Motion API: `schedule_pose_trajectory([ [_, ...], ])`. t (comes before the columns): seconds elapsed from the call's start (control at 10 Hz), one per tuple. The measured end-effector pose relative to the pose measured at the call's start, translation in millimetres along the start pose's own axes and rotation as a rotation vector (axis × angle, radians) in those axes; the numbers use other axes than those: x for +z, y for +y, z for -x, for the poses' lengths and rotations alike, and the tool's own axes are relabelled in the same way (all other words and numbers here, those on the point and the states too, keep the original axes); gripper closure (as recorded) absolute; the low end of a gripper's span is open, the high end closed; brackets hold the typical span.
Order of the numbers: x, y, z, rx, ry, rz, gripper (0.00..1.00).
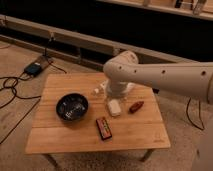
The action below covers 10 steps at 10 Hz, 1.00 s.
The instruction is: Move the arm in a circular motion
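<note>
**Inspector:** Position of the arm?

**Assistant:** The arm (165, 75) enters from the right edge, where it is cut off. It runs across above the counter (135, 137) and bends downward at a rounded joint. The claw (116, 94) sits at its lower end, over the far middle of the counter.

**Inspector:** State of the claw?

**Assistant:** Cannot tell. The arm's last segment covers most of it.

**Inspector:** Items around it?

**Assistant:** A white block (114, 107) lies just in front of the claw, towards the camera; contact not determinable. A reddish item (136, 106) lies near the claw, to its right in the picture. A dark bowl (72, 107) stands apart from the claw, to its left in the picture; its contents are unclear. A dark flat bar (104, 128) lies further in front of the claw. A small white piece (97, 91) sits just beside the claw, on the bowl's side; its kind is not determinable.

**Inspector:** Off the counter?

**Assistant:** Cables (12, 87) lie on the floor (20, 125), well apart from the claw, cut off at the left edge.
</note>
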<state>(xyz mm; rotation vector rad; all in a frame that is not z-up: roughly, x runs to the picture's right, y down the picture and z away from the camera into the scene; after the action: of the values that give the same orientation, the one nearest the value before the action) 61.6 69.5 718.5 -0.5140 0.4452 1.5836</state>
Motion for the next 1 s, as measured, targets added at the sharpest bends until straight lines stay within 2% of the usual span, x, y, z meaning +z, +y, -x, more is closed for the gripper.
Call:
schedule_pose_trajectory([
  [0.3,-0.4,-36.9,41.3,0.031,-0.019,0.016,0.35],
  [0.4,1.7,-49.0,57.9,0.038,-0.013,0.006,0.35],
  [0.6,4.9,-55.5,88.2,0.036,0.000,-0.015,0.35],
  [0.8,7.2,-41.3,118.2,0.007,0.011,-0.037,0.35],
  [1.0,10.4,-13.7,143.3,-0.044,0.024,-0.056,0.35],
])
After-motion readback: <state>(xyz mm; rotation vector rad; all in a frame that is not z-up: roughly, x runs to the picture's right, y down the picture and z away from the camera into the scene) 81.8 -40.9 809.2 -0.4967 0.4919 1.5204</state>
